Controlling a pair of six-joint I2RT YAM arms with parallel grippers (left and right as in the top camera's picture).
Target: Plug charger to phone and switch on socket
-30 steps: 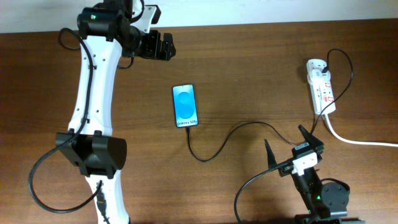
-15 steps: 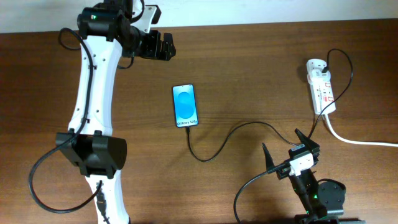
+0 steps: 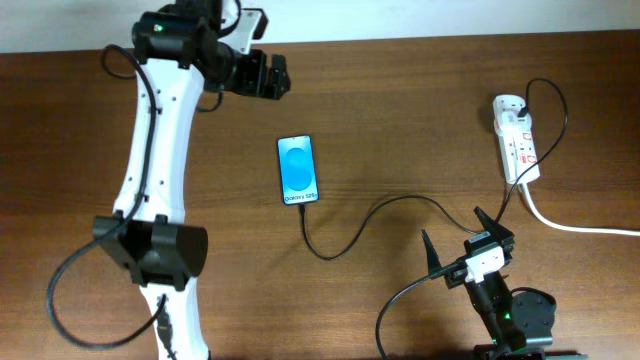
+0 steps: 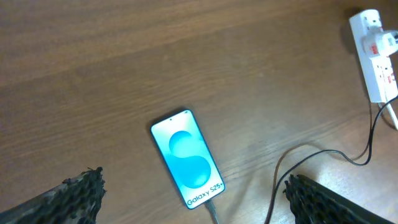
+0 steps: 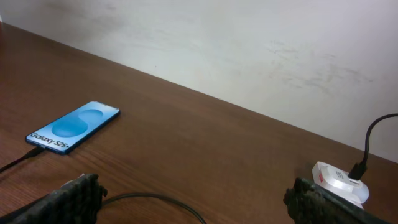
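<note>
White left arm [image 3: 150, 130] with black joints, looped black cables [image 3: 70, 300], black right arm [image 3: 500, 300], ridged black tool fingers [image 4: 74, 193].

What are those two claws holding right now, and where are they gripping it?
Nothing. The left gripper and right gripper are both open and empty; the phone lies untouched.

The only wording I could read stood on the phone [image 4: 186, 158]: "Galaxy S25+", in dark letters on a white strip [image 4: 206, 192] across the near end of its blue screen. My left wrist camera showed it plainly, running along the short edge. My right wrist camera showed the same words, smaller and at a slant. From overhead the line was too small to make out. The socket [image 4: 376, 59] bore red marks, but no lettering I could read.
</note>
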